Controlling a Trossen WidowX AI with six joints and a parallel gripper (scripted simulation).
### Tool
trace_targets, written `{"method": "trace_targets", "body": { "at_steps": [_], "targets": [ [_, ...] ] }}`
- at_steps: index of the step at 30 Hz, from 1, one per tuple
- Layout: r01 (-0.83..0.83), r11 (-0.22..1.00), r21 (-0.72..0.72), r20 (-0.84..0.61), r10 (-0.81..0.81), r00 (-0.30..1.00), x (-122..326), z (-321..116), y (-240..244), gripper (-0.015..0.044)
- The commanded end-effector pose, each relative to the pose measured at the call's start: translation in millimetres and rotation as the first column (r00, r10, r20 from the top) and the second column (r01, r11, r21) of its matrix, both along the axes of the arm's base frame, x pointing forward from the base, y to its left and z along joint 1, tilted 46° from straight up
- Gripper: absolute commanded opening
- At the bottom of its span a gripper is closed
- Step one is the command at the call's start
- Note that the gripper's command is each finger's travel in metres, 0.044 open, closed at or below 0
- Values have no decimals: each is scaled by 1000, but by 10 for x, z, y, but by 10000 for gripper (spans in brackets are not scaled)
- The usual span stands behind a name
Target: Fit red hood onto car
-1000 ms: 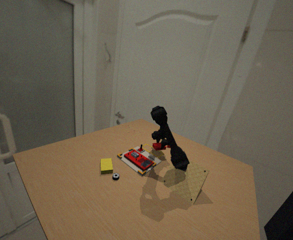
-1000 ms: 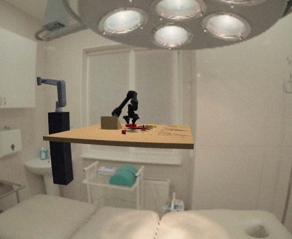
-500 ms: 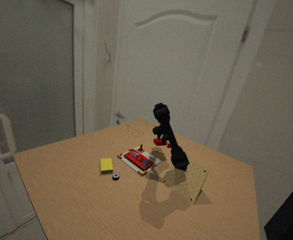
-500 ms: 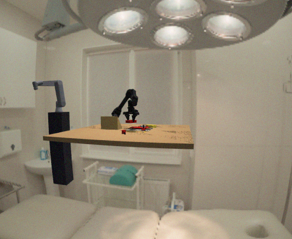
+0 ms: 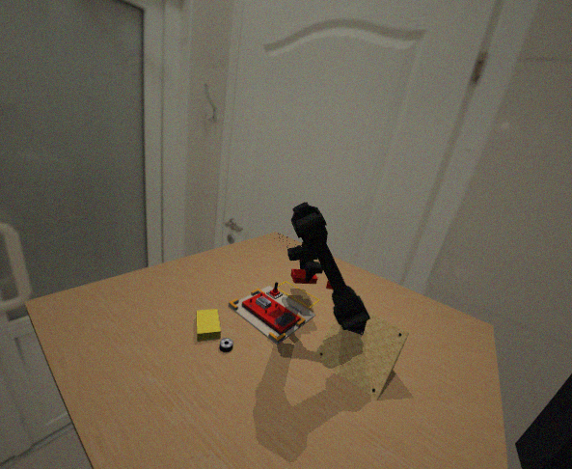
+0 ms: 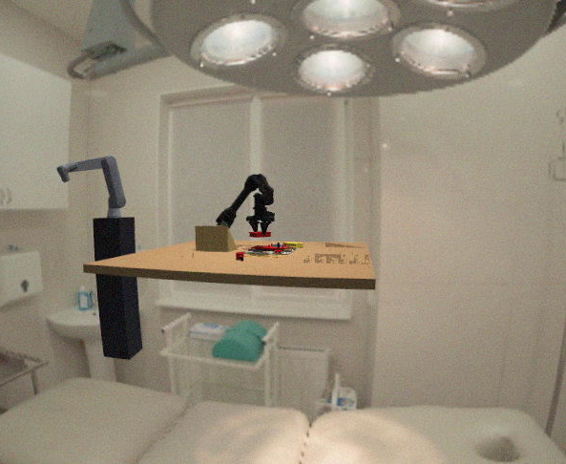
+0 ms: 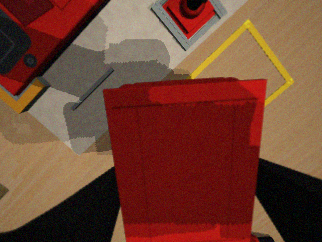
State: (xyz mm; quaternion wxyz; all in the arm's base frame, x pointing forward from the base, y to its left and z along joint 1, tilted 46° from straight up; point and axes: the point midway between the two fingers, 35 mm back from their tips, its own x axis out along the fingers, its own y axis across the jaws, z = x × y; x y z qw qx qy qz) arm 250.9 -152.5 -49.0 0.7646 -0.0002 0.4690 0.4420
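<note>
The hood is clamped in the gripper, raised above the table beside the car chassis. Lifting looks done; aligning, seating and letting go remain. Its corner holes are hard to make out. The wood-grained tabletop stands in a clinic-like room with a padded couch.
</note>
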Motion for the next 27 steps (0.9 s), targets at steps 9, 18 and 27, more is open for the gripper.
{"method": "trace_targets", "body": {
  "at_steps": [9,18,27],
  "targets": [
    [154,988,22,-149,-150,978,224,273,207,0],
    [272,962,21,-259,-257,931,380,492,383,0],
    [383,924,12,-365,-352,862,515,716,582,0]
  ]
}}
